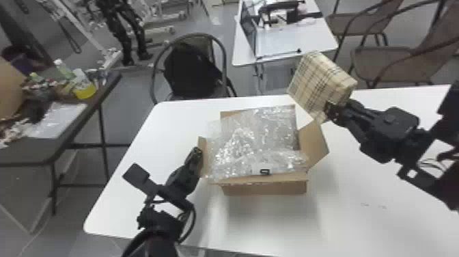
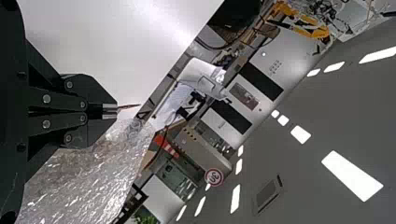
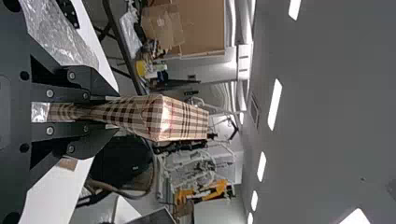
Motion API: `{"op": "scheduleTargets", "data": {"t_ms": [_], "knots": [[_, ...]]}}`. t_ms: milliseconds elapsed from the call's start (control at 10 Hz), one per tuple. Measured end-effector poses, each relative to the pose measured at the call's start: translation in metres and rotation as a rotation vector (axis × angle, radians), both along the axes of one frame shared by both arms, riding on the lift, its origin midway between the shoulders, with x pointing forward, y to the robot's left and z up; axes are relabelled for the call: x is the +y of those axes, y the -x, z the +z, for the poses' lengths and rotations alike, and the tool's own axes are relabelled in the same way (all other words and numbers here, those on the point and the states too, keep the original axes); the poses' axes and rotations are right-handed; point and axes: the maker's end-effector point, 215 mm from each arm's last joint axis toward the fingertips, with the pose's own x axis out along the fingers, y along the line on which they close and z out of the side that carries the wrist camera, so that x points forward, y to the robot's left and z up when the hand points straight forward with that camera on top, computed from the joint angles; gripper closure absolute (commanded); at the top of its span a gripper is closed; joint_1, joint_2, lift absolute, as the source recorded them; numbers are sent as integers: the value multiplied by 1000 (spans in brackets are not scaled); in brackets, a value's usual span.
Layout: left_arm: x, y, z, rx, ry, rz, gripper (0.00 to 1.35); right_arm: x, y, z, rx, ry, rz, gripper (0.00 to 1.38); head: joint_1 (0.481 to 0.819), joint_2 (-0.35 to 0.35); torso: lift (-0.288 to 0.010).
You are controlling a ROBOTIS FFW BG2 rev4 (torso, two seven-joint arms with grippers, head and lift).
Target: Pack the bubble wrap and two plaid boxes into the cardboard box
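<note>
Plaid box (image 1: 319, 80), glossy and sharp-cornered, sits clamped in the right pincer (image 1: 331, 111).

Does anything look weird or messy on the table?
Yes, a bit: the bubble wrap looks messy, sticking out over the left and near edges of the cardboard box. The plaid box tilts in the air, but the right tool is holding it.

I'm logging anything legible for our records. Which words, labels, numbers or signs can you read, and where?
"30": on the round red-rimmed sign in the room behind, lying sideways.
Bubble wrap: one dark character on a pale patch, too blurred to name.
Table: faint marks, too small to read.
</note>
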Motion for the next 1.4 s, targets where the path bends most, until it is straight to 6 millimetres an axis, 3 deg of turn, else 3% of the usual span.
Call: {"op": "scheduleTargets", "data": {"t_ms": [200, 400, 500, 700, 800, 900, 1100, 1200, 1400], "knots": [[-27, -8, 6, -15, 25, -43, 1220, 28, 1, -43, 147, 19, 95, 1041, 695, 332, -108], [-53, -12, 11, -30, 62, -84, 1220, 42, 4, -78, 255, 21, 126, 1041, 695, 320, -108], [-60, -14, 14, -36, 72, -95, 1220, 49, 8, -83, 281, 15, 150, 960, 695, 319, -108], [-59, -15, 17, -43, 75, -92, 1220, 53, 14, -99, 338, 64, 172, 220, 695, 326, -108], [-55, -15, 18, -46, 72, -85, 1220, 49, 16, -105, 357, 78, 163, 91, 695, 328, -108], [-50, -15, 19, -48, 68, -77, 1220, 42, 15, -107, 359, 87, 139, 113, 695, 328, -108], [-32, -15, 22, -54, 57, -46, 1220, -3, -3, -95, 270, 158, -21, 116, 695, 299, -108], [-15, -13, 22, -54, 45, -18, 1220, -47, -15, -83, 177, 215, -161, 116, 695, 268, -108], [19, -5, 18, -45, 28, 40, 1220, -133, -7, -94, 113, 275, -395, 119, 695, 227, -108]]}}
